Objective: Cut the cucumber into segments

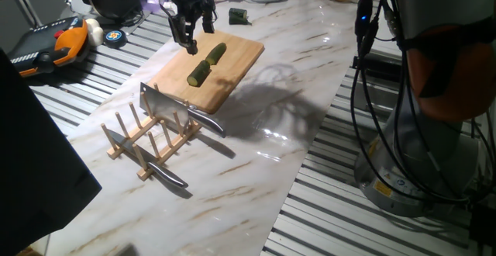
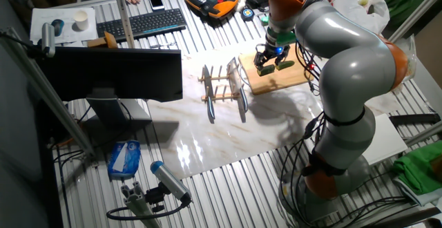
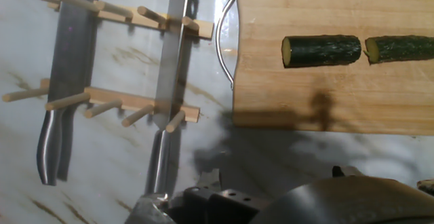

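Two segments (image 1: 208, 62) lie on board (image 1: 232, 74) below empty, spread end effector (image 1: 194, 31).

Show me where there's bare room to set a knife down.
Bare marble lies right of the knife rack and below the cutting board. The board's right half is free; its left holds two cucumber segments under the gripper.

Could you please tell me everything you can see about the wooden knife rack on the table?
The knife rack is a small frame of pale, unfinished-looking wood: two parallel rails with rows of upright round pegs. It stands on the marbled table, just off the end of the cutting board; whether they touch I cannot tell. It holds two steel knives between its pegs: a broad cleaver and a slimmer knife, handles jutting past the rails. The gripper is well away from it.
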